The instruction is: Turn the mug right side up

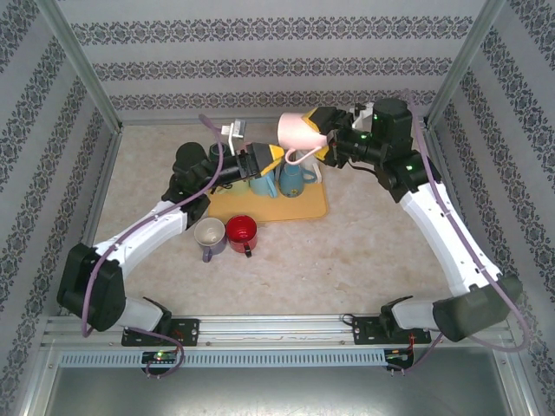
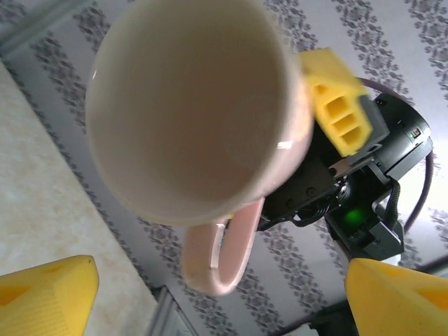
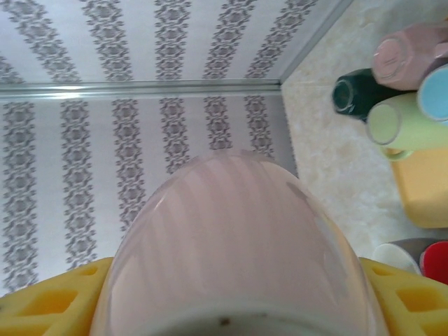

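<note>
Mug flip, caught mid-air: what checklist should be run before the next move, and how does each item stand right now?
1. Grip: ok. The right gripper is clamped on the pink mug, one finger on each side.
2. Clearance: ok. The mug is held in the air above the yellow mat.
3. Right side up: not ok. Its mouth faces the left gripper.
4. Left gripper ready: ok. It is open and touching nothing.
5. Access to the handle: ok. No finger is on it.
6. Set-down spot: ok. There is bare mat beside the blue mug.
</note>
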Motion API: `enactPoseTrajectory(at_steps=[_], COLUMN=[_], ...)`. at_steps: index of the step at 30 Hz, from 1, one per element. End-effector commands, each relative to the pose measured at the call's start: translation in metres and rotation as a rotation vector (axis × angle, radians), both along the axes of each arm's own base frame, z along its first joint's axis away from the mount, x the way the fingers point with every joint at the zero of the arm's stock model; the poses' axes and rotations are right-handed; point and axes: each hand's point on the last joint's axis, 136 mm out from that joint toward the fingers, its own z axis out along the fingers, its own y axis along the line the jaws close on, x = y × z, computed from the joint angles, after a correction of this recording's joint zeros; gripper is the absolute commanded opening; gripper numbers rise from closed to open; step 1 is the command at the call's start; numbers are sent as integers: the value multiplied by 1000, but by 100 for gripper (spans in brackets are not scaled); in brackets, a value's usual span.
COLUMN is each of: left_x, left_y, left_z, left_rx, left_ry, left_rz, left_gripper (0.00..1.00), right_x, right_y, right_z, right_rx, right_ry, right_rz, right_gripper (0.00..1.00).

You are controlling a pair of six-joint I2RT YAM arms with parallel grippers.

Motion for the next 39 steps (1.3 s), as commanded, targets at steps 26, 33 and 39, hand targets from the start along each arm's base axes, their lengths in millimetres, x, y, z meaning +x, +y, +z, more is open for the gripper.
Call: enactPoseTrajectory(at_steps=[26,33,39], left_x=[-29,-26,-34], left_y=[-39,-28,-12], left_z=[68,52,-2], left_rx=[-135,94,507], left_ry=[-146,-137,-64], left_rz=[-222,-66,109], left_gripper=[16,13,7], right_x=[-31,-35,-46], right_y=[-8,-39,-97], right_z=[28,15,-40], right_rx=[208,19,-276], right_ry=[-128,-222,-160], right_rz=[8,-116,-243], right_gripper=[38,85,82])
